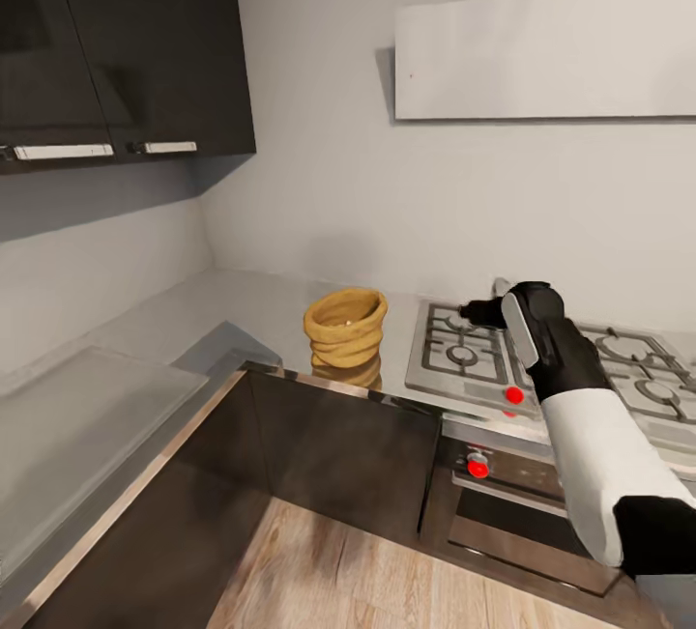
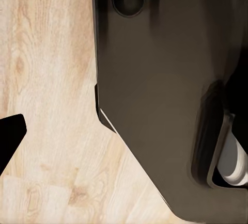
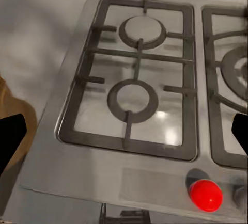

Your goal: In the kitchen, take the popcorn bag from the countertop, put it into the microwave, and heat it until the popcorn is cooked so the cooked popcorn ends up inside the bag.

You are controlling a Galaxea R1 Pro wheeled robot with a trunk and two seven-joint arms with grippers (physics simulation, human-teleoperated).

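The right claw (image 1: 474, 310), fingers spread apart, is hovering over the steel gas hob (image 3: 139, 79), the squat mustard-yellow wrinkly popcorn bag (image 1: 345, 327) sitting just leftward, ungrasped.

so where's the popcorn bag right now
In the head view the popcorn bag stands upright on the grey countertop near its front edge, just left of the gas hob, with the right hand over the hob beside it.
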